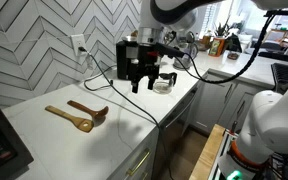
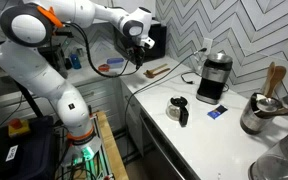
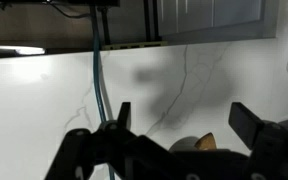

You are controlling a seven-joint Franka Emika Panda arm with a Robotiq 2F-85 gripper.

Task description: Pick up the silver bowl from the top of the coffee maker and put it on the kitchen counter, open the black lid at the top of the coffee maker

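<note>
The black coffee maker (image 2: pixel 214 80) with silver trim stands on the white kitchen counter (image 2: pixel 184 135) by the tiled wall. A small shiny shape on its top looks like the silver bowl (image 2: pixel 217 57). The black lid lies beneath it and cannot be made out. In an exterior view the coffee maker (image 1: pixel 127 52) is mostly hidden behind my gripper (image 1: pixel 141 80). My gripper (image 2: pixel 141 64) hangs open and empty above the counter, well away from the coffee maker and near the wooden spoons. In the wrist view the open gripper (image 3: pixel 184 122) frames white counter (image 3: pixel 184 70).
Two wooden spoons (image 1: pixel 79 115) lie on the counter and also show in an exterior view (image 2: pixel 156 70). A glass carafe with black handle (image 2: pixel 179 108) stands in front of the coffee maker. A steel pot (image 2: pixel 254 115) holds wooden utensils. A black power cord (image 1: pixel 134 105) crosses the counter.
</note>
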